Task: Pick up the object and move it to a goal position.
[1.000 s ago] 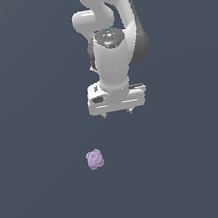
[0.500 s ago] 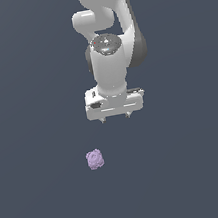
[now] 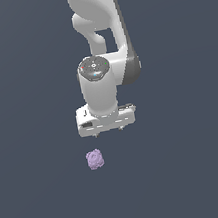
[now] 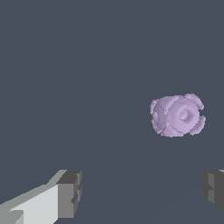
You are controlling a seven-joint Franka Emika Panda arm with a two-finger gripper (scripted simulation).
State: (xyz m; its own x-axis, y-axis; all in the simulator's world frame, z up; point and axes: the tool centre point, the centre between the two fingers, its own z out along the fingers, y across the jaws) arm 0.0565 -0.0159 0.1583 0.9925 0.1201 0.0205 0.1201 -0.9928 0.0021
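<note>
On the flat dark grey floor (image 3: 192,167) lies the object (image 3: 94,159), a small knobbly lilac lump, nearly round, so no long axis can be made out; in the wrist view a dimpled face of it (image 4: 177,115) is turned toward the camera. It sits apart from the gripper (image 3: 108,130), outside the gap between the jaws, nearer one fingertip (image 4: 213,187). The jaws stand spread wide, holding and touching nothing.

Layout: the object (image 3: 95,159) lies on the floor (image 3: 192,167), below my gripper (image 3: 108,130) & toward the exterior view's left of it, apart, not between my fingers (image 4: 69,193).
</note>
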